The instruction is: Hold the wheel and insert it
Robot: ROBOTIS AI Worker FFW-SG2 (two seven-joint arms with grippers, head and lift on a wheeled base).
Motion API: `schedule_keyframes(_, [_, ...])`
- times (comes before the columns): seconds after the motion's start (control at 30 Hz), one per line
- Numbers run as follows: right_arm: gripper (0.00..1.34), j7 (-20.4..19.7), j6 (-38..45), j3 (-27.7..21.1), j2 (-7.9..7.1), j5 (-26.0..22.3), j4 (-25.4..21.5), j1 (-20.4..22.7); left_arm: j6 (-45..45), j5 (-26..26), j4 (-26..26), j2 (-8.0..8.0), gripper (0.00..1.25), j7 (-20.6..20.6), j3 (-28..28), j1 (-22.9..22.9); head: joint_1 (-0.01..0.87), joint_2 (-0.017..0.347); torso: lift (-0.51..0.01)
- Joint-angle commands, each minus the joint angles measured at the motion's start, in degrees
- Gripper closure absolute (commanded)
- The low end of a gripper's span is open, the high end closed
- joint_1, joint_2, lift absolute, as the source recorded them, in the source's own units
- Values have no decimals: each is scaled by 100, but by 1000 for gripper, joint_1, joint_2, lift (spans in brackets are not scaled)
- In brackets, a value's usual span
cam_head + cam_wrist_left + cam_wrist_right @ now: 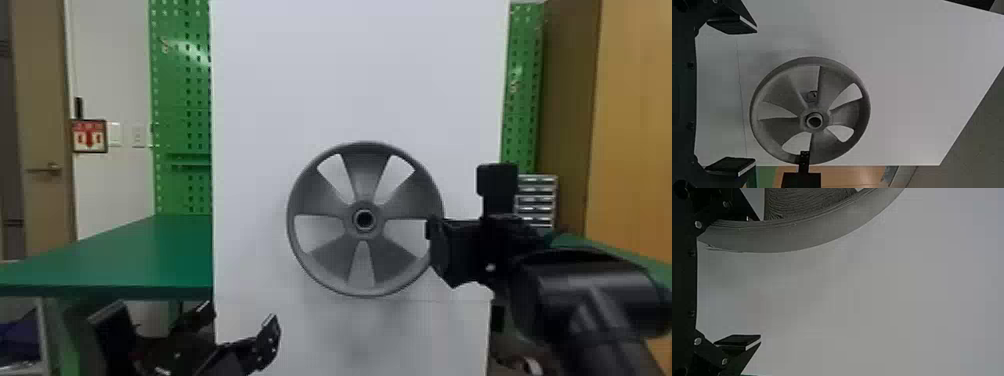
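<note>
A grey spoked wheel [364, 177] stands upright in front of the white panel, its hub hole facing the head camera. Over its right rim lies one finger of my right gripper [462, 205], which is open; the other finger is outside the rim. The right wrist view has the wheel rim [801, 239] by one finger of the right gripper [758, 279]. Low and left of the wheel, my left gripper [191, 327] is open. In its wrist view, the left gripper [732, 96] faces the wheel [836, 82]; a small part [812, 95] shows through a spoke opening.
Behind the wheel rises the white panel [300, 75]. A green table [130, 255] stands at the left, with green pegboard [180, 100] beyond it. At the right are a small drawer unit [536, 200] and a wooden cabinet [635, 125].
</note>
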Motion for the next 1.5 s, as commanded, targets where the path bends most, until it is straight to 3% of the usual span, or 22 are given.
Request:
schedule_keyframes(0.0, [104, 0, 0, -14, 1, 0, -1, 20, 0, -9, 0, 0, 101, 0, 14, 3, 97, 15, -442])
schedule_keyframes(0.4, [104, 0, 0, 4, -7, -62, -10, 55, 0, -9, 0, 0, 101, 0, 23, 29, 97, 15, -442])
schedule_keyframes(0.67, [104, 0, 35, 83, -7, -167, -440, 257, 0, -9, 0, 0, 101, 0, 32, 56, 97, 15, -442])
schedule_keyframes(0.97, [108, 0, 439, 153, -16, -396, -1732, 855, 0, -9, 0, -9, 101, 0, 58, 73, 97, 15, -442])
schedule_keyframes(1.23, [108, 0, 598, 127, 72, -457, -2928, 1619, 0, 9, -9, -9, 101, 0, 84, 100, 97, 15, -442])
schedule_keyframes(1.33, [108, 0, 598, 65, 28, -466, -3332, 2015, -35, 26, -9, -9, 101, 0, 102, 108, 97, 15, -442])
schedule_keyframes(1.47, [110, 0, 475, -32, -157, -677, -3683, 2586, -88, 26, -9, -9, 101, 0, 137, 126, 97, 15, -442])
